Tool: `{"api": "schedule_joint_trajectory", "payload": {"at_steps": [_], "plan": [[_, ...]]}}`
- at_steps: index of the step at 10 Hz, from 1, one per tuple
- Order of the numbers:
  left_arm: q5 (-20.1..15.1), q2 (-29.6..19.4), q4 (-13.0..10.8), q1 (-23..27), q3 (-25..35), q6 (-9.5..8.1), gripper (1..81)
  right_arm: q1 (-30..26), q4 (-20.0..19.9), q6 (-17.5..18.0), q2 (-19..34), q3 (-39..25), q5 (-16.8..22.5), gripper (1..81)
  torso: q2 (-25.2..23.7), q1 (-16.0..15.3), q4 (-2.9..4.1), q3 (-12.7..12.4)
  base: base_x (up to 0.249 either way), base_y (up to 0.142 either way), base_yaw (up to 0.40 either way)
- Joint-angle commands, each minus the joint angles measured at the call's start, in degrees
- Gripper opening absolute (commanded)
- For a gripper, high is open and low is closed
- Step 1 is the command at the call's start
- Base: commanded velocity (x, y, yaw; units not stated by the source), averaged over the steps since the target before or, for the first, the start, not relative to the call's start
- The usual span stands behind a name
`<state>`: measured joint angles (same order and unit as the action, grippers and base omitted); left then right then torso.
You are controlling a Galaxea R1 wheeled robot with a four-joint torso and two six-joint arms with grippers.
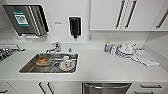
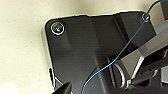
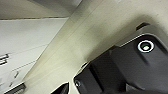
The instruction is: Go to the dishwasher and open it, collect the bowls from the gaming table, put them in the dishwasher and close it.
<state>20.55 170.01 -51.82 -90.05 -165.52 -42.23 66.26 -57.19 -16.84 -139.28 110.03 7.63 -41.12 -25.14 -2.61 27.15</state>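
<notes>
The dishwasher [image 1: 106, 88] is at the lower edge of the head view, under the white counter [image 1: 105, 67] and right of the sink. Its stainless front is shut, and the bar handle runs across its top. The bowls and the gaming table are out of view. A dark tip of my left gripper [image 2: 63, 88] pokes in beside the robot's dark plate over pale floor. A dark tip of my right gripper [image 3: 61, 88] shows above pale floor, with white cabinet fronts [image 3: 17, 60] nearby.
The steel sink [image 1: 28, 68] holds a pale orange dish [image 1: 43, 60] and a white patterned dish [image 1: 66, 64]. On the counter's right are stacked dishes [image 1: 125, 51] and a cloth [image 1: 146, 58]. A soap dispenser [image 1: 74, 26] and wall cabinets [image 1: 125, 13] hang above.
</notes>
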Motion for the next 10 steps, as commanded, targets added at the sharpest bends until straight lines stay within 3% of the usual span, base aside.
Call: {"api": "schedule_joint_trajectory", "payload": {"at_steps": [1, 2, 4, 8, 10], "plan": [[-2.4, -0.6, 0.3, 0.9, -0.5, -0.05, 81.1, 7.8, 11.5, -11.3, -7.2, 13.2, -5.5, 81.1, 0.0, 0.0, 0.0, 0.0, 0.0, 0.0, 0.0], [-2.7, -0.7, 0.4, 1.3, -0.6, -0.05, 81.1, 9.6, 11.5, -11.3, -7.8, 13.6, -9.0, 81.1, 0.0, 0.0, 0.0, 0.0, 0.0, 0.0, 0.0], [-2.9, -0.8, 1.6, 1.5, -0.5, -0.05, 81.1, 11.7, 12.8, -11.7, -8.2, 14.8, -9.7, 81.1, 0.0, 0.0, 0.0, 0.0, 0.0, 0.0, 0.0], [-2.7, -0.6, 1.8, 1.9, -0.6, -0.05, 81.1, 15.9, 14.8, -11.8, -13.5, 20.7, -10.2, 81.1, 0.0, 0.0, 0.0, 0.0, 0.0, 0.0, 0.0], [-3.0, -0.1, 5.0, 2.0, -0.5, -0.05, 81.1, 16.4, 15.8, -11.8, -16.6, 24.1, -10.2, 81.1, 0.0, 0.0, 0.0, 0.0, 0.0, 0.0, 0.0]]}}
